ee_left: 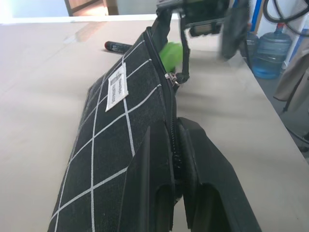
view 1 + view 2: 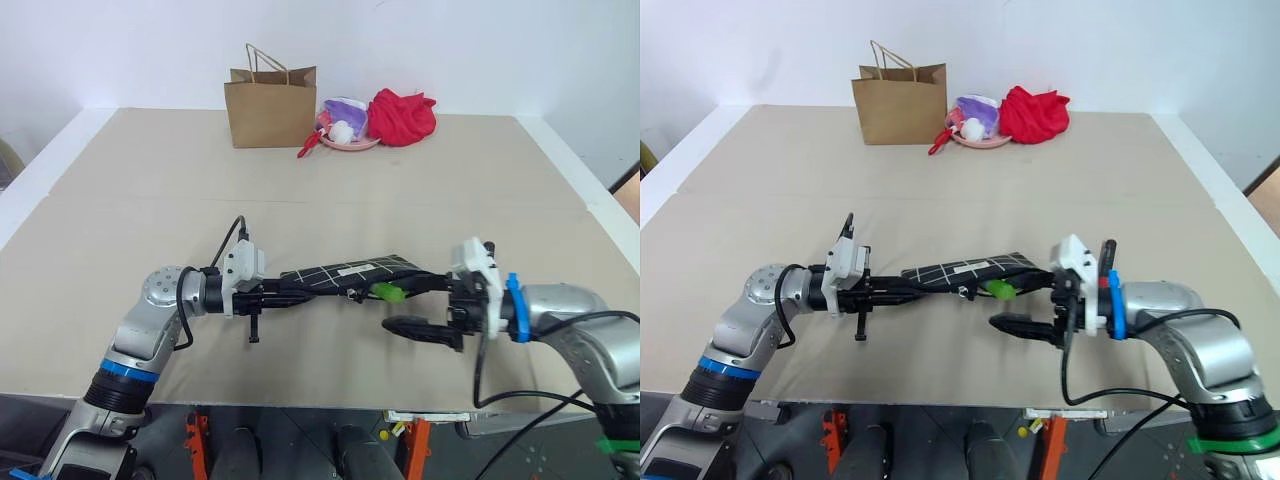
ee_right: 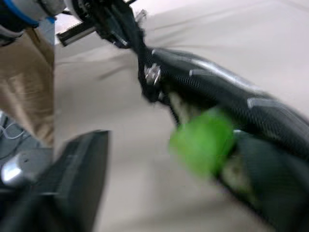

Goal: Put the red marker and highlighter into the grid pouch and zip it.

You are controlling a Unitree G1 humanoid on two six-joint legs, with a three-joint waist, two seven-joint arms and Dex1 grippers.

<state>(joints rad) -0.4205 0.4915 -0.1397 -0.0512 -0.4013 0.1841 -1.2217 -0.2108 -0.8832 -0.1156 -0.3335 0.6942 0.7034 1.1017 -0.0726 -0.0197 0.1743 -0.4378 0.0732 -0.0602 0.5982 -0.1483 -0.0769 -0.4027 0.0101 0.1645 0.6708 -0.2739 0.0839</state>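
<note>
between the two grippers, held up off the table [image 2: 120, 200], hangs the grid pouch [image 2: 345, 271]. the left gripper [image 2: 285, 290] is clamped on one end of it, fingers [image 1: 159, 193] pressed together over the zipper seam, and that single pinch carries the whole pouch. the right gripper [image 2: 420, 310] sits at the other end with its jaws spread apart, one finger above and one below, gripping nothing.

just in front of the right gripper's fingers, the highlighter [image 2: 388, 292] pokes out of the open mouth of the pouch, only partly inside, its green end hanging free beside the zipper pull [image 1: 170, 79]. that is the main risk: with nothing holding it, any tilt or shake of the pouch could let it slide out and drop to the table.

beyond the far end of the pouch from the left gripper, the red marker [image 1: 117, 47] lies on the table, not yet in. fetching it means the right gripper leaves the pouch mouth, and the mouth may sag shut, since the fabric is soft.

zipping looks risky too. if the pull is drawn while the highlighter sticks out, the zipper would likely jam against it. pulling hard against the left gripper's narrow pinch could also drag the fabric out from its fingers.
</note>
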